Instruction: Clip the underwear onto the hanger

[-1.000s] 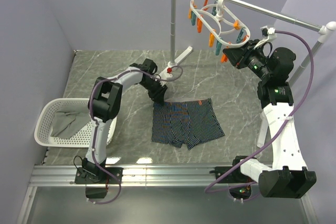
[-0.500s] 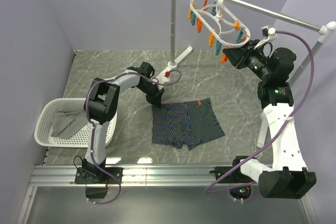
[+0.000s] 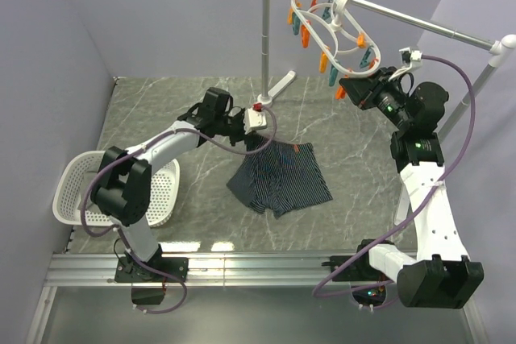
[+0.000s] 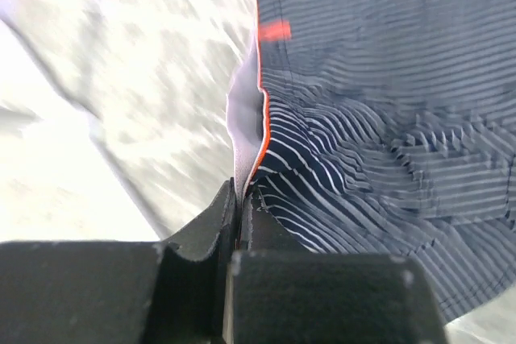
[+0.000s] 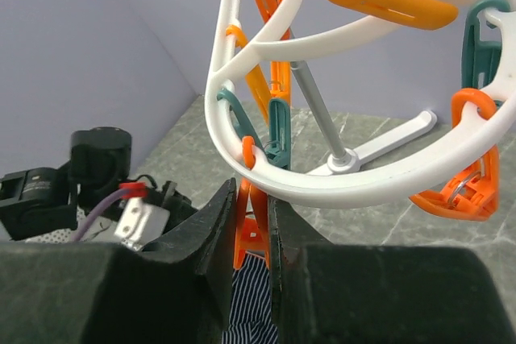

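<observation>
Over the marble tabletop (image 3: pixel 177 110), my left fingers (image 4: pixel 211 219) are pinching the soft, limp underwear (image 4: pixel 387 102) by its orange-trimmed edge; my right fingers (image 5: pixel 216 223) are clamping a hanger (image 5: pixel 363 189) peg (image 5: pixel 247 235).

Top view high, looking down; wrist views close; all share underwear (image 3: pixel 278 176).

The left gripper (image 3: pixel 256 138) closed on the waistband of the dark navy striped fabric boxer briefs (image 3: pixel 280 176) and raised that edge, which left the cloth rumpled and skewed.
</observation>
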You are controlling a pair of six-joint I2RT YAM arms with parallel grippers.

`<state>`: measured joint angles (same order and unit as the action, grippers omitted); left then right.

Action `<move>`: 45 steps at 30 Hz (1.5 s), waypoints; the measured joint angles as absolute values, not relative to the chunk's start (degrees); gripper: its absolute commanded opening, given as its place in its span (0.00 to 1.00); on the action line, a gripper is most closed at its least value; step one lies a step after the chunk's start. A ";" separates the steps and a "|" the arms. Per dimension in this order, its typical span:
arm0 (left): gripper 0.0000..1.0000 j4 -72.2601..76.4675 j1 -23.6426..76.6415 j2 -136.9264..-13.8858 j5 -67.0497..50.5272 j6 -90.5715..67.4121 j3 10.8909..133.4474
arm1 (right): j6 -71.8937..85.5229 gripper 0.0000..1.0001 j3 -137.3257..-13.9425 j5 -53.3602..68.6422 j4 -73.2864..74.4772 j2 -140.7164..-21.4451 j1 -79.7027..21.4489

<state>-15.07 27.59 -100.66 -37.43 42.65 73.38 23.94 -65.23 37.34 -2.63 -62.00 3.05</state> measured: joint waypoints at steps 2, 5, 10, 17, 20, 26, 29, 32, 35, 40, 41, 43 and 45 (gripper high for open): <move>0.00 -11.33 28.80 -99.15 -37.41 44.42 73.43 | 24.97 0.00 -64.18 37.54 -4.56 -62.00 3.03; 0.00 -8.71 30.28 -98.83 -37.45 46.61 74.06 | 26.33 0.00 -62.48 37.60 -7.44 -61.95 2.79; 0.00 -8.54 32.80 -98.89 -37.67 48.34 77.32 | 27.90 0.00 -60.34 37.06 -11.25 -61.87 1.37; 0.00 -5.58 35.83 -98.89 -40.91 43.77 83.99 | 30.02 0.00 -57.56 35.35 -16.69 -61.47 -1.58; 0.00 -4.05 36.95 -98.89 -42.33 42.24 84.58 | 30.50 0.00 -57.08 34.79 -18.15 -61.47 -2.96; 0.00 -1.96 39.03 -98.89 -43.86 40.40 84.66 | 30.70 0.00 -56.93 34.06 -20.10 -61.47 -4.36; 0.00 -0.21 39.88 -98.94 -44.36 38.85 85.62 | 30.72 0.00 -56.88 33.89 -20.53 -61.47 -4.75; 0.00 1.67 40.36 -99.13 -45.25 36.93 87.42 | 30.72 0.00 -56.75 33.74 -20.84 -61.47 -4.99; 0.00 3.97 40.75 -99.46 -45.54 35.09 89.36 | 31.07 0.00 -56.49 33.63 -21.37 -61.47 -5.02; 0.00 8.01 41.56 -100.86 -46.46 32.82 91.26 | 31.97 0.00 -55.88 33.63 -22.79 -61.47 -5.04; 0.00 8.84 41.76 -101.25 -46.68 32.32 91.33 | 32.14 0.00 -55.86 33.65 -22.94 -61.47 -5.04; 0.00 9.96 42.11 -102.13 -46.83 31.66 91.39 | 32.34 0.00 -55.86 33.67 -23.20 -61.47 -5.08; 0.00 10.81 42.37 -103.02 -47.11 30.61 91.39 | 32.56 0.00 -55.86 33.76 -23.31 -61.47 -5.10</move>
